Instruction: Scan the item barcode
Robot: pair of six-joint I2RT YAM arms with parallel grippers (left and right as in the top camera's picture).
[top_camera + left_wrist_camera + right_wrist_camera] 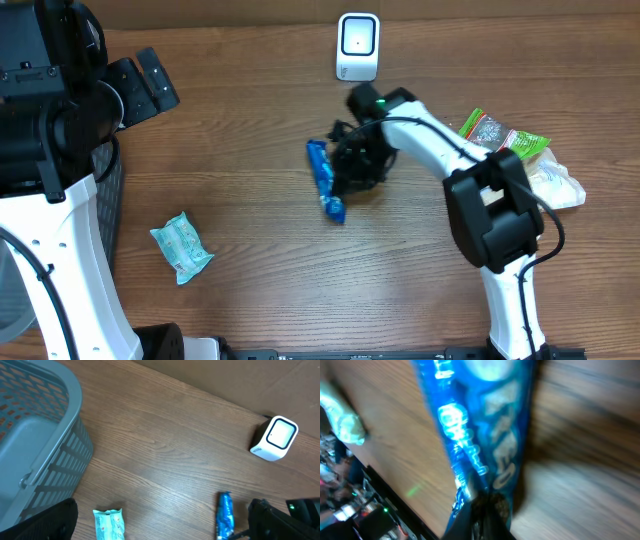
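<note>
My right claw (345, 178) is reached out to the middle of the table (250, 120) and is drawn almost fully closed on the blue packet (324, 180). In my right wrist view the packet fills about a third of the picture. It is blurred, and its shiny wrapper runs up and away from one dark finger (487, 517) that sits against its crinkled end at the bottom. That view is too smeared to show both fingers, but the wrapper's end sits right at the tips, so I read it as a pinch on that end. From overhead the packet lies lengthwise, far to near, along the left side of the claw and touching it. I cannot tell whether it is lifted off the wood or resting on it.

The scanner (358, 46), a small white box with a rounded window on its face, stands at the far edge of the table. It is a little right of the packet and well apart from it.

My left claw (142, 82) hangs at the far left, spread as wide as it goes and holding nothing. Just beside it is the grey basket (45, 430). A teal packet (181, 249) lies flat on the near left of the table, well apart from the blue one. On the right, by my right arm, a green packet (500, 133) rests against a white bag (558, 185).
</note>
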